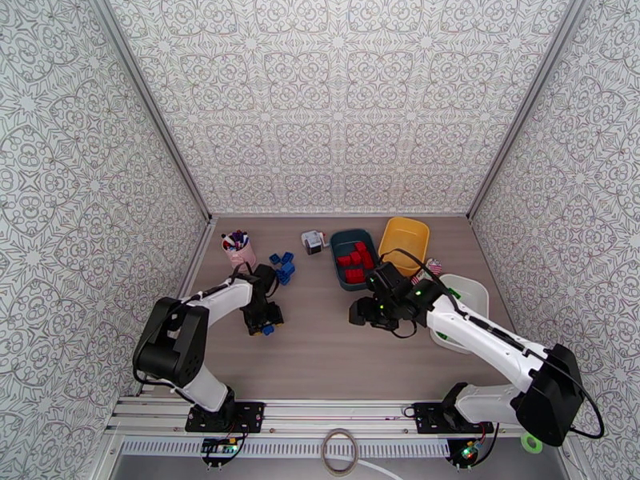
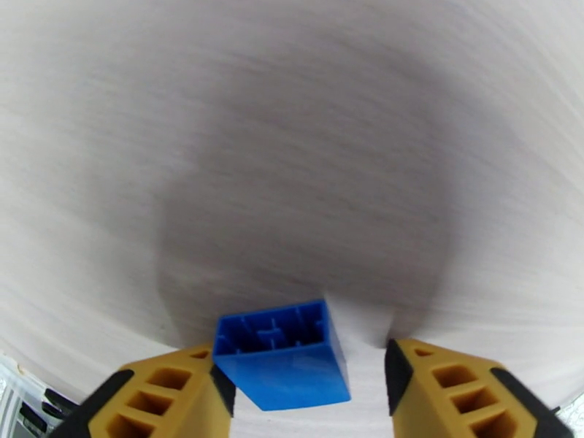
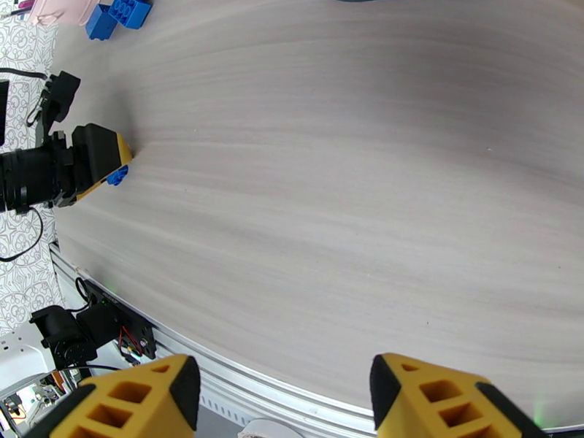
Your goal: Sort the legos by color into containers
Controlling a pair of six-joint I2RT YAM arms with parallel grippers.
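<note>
Blue brick (image 2: 281, 355), yellow fingers (image 2: 168, 392), red bricks (image 1: 354, 262), teal tub (image 1: 350, 237), floral-patterned walls (image 1: 320, 98)

Enclosure walls (image 1: 344, 98): three, white with a grey floral-medallion pattern. Corner posts (image 1: 154, 106): two, aluminium. Table (image 1: 320, 362): pale wood-grain top, shadowed in places. Rail (image 1: 336, 416): aluminium, along the near edge.

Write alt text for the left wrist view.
A blue lego, hollow underside showing, sits between the yellow fingers of the open left claw, against one and clear of the other. Behind it is a pale, shadowed wood-grain table.
</note>
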